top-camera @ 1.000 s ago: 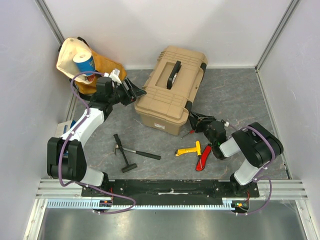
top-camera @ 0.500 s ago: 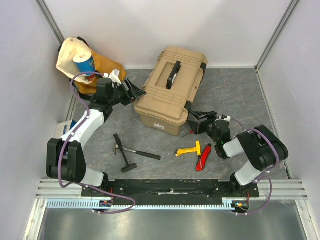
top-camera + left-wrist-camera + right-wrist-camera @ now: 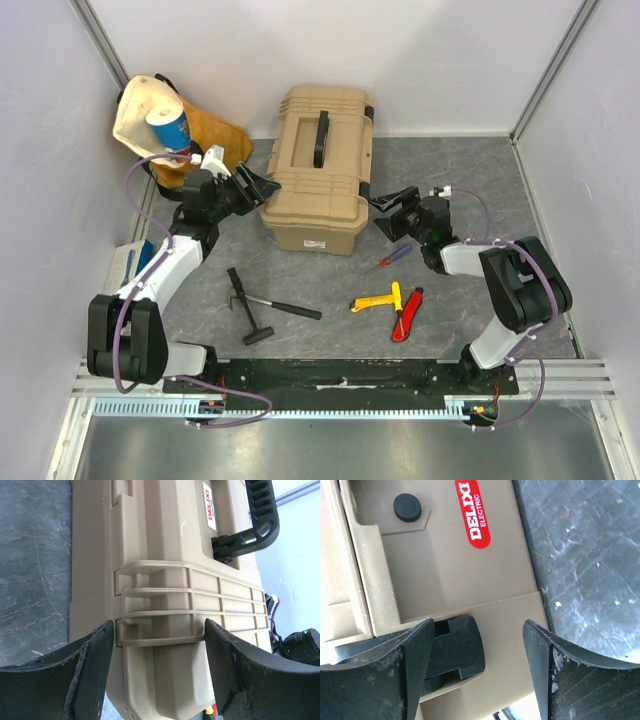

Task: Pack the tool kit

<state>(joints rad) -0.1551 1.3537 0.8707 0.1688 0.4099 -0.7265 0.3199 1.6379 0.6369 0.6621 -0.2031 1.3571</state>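
Closed tan toolbox (image 3: 318, 170) at the back middle of the grey table (image 3: 480, 190), left gripper (image 3: 262, 187) spread wide at its left side, right gripper (image 3: 388, 213) spread wide astride its black latch (image 3: 455, 647), two hammers, screwdriver (image 3: 388, 259), two yellow-handled tools (image 3: 378, 300) and red knife (image 3: 407, 315) lying in front, cloth bag (image 3: 170, 125) far left.

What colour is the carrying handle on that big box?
Black. The handle on the tan toolbox shows best in the top external view.

One each: toolbox (image 3: 305, 185), screwdriver (image 3: 392, 257), red knife (image 3: 405, 318), cloth bag (image 3: 215, 135); two each: hammer, yellow-handled tool
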